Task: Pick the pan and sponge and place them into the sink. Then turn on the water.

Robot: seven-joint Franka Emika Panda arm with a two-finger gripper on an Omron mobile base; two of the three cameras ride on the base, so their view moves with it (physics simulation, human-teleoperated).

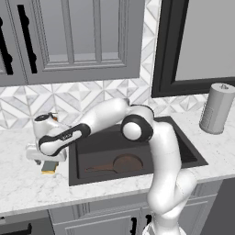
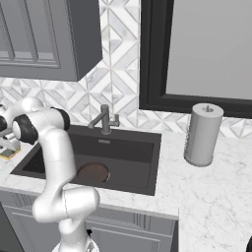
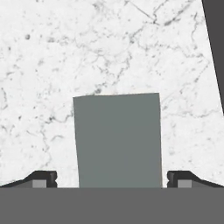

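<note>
The sponge [image 3: 117,140] lies flat on the marble counter left of the sink [image 1: 105,142], green-grey top up, with its yellow side showing in the left base view [image 1: 49,167]. My gripper [image 3: 112,179] hangs straight over it, open, one fingertip [image 3: 43,178] on each side of the sponge and not touching it. From the left base view the hand [image 1: 46,158] covers only the back part of the sponge. The dark brown pan [image 1: 126,163] rests on the sink floor with its handle pointing left; the arm partly hides it in the right base view [image 2: 92,172]. No water runs from the faucet [image 2: 104,118].
A grey paper towel roll [image 1: 216,109] stands on the counter right of the sink. Grey wall cabinets [image 1: 82,36] hang above the counter. The sink's dark edge [image 3: 214,43] runs close beside the sponge. Bare marble surrounds the sponge.
</note>
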